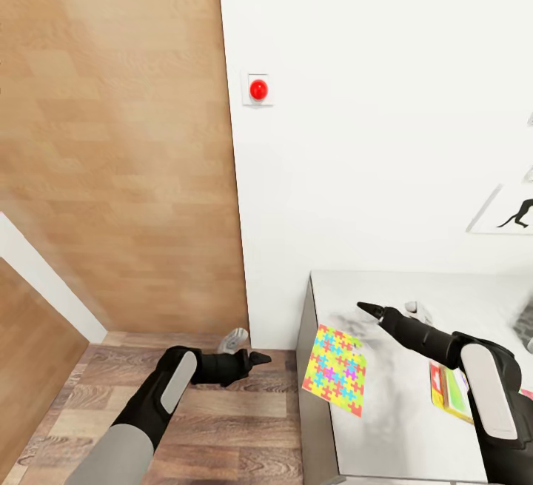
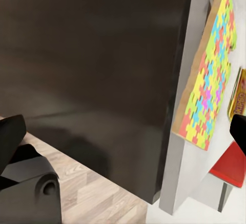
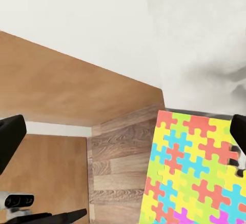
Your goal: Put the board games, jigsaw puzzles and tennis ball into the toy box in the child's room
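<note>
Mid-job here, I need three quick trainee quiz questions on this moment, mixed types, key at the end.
1. True or false: the jigsaw puzzle lies wholly on the table.
2. Which gripper is over the tabletop? A) left gripper B) right gripper
3. Fill in: the wall button is coloured ____.

Key:
1. False; its corner overhangs the table's edge, above the wooden floor.
2. B; the left one hovers over the floor beside the table.
3. Red.

Glossy pale grey table (image 1: 400,426) top, wood-grain plank floor (image 1: 222,426), bright smooth-printed jigsaw puzzle (image 1: 337,370), matt white wall (image 1: 385,100)
</note>
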